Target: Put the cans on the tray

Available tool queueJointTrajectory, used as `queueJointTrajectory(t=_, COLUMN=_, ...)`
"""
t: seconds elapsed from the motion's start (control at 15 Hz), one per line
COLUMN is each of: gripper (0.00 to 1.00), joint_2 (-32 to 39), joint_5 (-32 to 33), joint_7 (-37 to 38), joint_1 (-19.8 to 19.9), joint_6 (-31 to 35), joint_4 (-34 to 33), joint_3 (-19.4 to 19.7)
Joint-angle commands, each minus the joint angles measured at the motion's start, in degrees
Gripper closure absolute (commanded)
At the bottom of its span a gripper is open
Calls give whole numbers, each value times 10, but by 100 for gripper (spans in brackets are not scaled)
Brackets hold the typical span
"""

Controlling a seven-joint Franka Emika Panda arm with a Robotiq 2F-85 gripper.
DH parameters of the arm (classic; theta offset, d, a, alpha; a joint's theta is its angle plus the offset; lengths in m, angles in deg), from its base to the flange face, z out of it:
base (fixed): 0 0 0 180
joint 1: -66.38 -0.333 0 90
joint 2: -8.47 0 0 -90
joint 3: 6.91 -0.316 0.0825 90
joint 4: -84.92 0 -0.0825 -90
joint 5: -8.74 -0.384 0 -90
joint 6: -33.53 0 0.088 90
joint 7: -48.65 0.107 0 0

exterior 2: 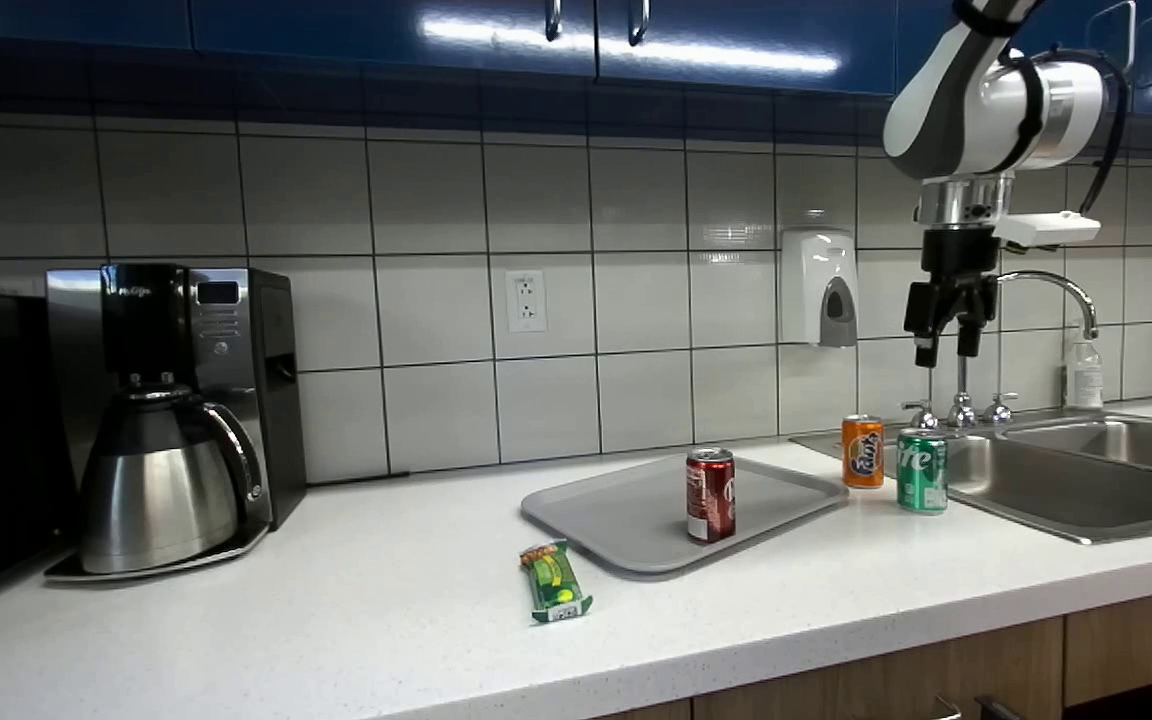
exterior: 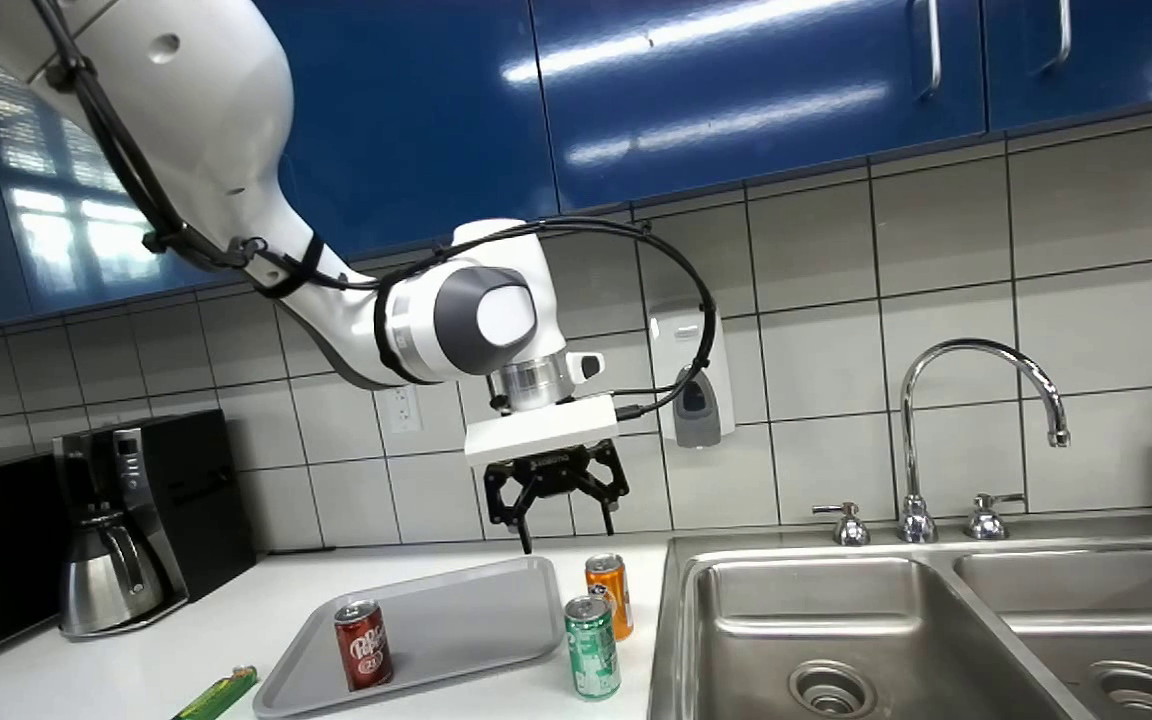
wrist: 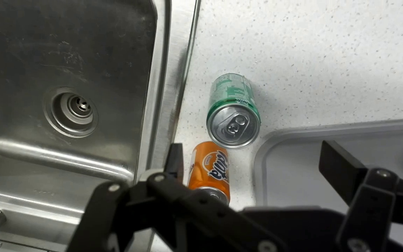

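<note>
In both exterior views the dark red can [exterior: 363, 648] [exterior 2: 711, 497] stands upright on the grey tray [exterior: 476, 610] [exterior 2: 616, 505]. Beside the tray, on the counter, stand the orange can [exterior: 610, 592] [exterior 2: 862, 455] and the green can [exterior: 592, 655] [exterior 2: 922, 475], both upright. My gripper [exterior: 567, 538] [exterior 2: 947, 350] hangs above the counter with its jaws wide apart and nothing between them. Looking down in the wrist view, the green can [wrist: 234, 110] lies ahead of the fingers. The orange can [wrist: 210, 166] is close to the left finger [wrist: 174, 159], its top partly hidden by the linkage.
A steel sink [exterior: 836, 620] with a tall faucet [exterior: 921, 440] borders the cans. A green snack packet [exterior 2: 554, 582] lies in front of the tray. The coffee maker [exterior 2: 176, 420] stands further along the counter. On the wall hangs a white dispenser [exterior 2: 818, 287].
</note>
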Motion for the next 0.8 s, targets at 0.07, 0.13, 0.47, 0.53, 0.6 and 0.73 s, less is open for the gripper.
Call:
queueJointTrajectory(t=0.07, gripper=0, joint_2=24, joint_5=-22, joint_7=-46, joint_1=7, joint_6=36, joint_4=-1, joint_3=2)
queueJointTrajectory(t=0.13, gripper=0, joint_2=29, joint_5=-31, joint_7=-53, joint_1=6, joint_6=44, joint_4=0, joint_3=2)
queueJointTrajectory(t=0.47, gripper=0, joint_2=62, joint_5=-68, joint_7=-86, joint_1=7, joint_6=68, joint_4=-5, joint_3=-7)
queueJointTrajectory(t=0.53, gripper=0, joint_2=67, joint_5=-74, joint_7=-92, joint_1=8, joint_6=71, joint_4=-5, joint_3=-10)
queueJointTrajectory(t=0.6, gripper=0, joint_2=73, joint_5=-77, joint_7=-96, joint_1=9, joint_6=75, joint_4=-6, joint_3=-12)
queueJointTrajectory(t=0.73, gripper=0, joint_2=84, joint_5=-80, joint_7=-99, joint_1=11, joint_6=81, joint_4=-9, joint_3=-16)
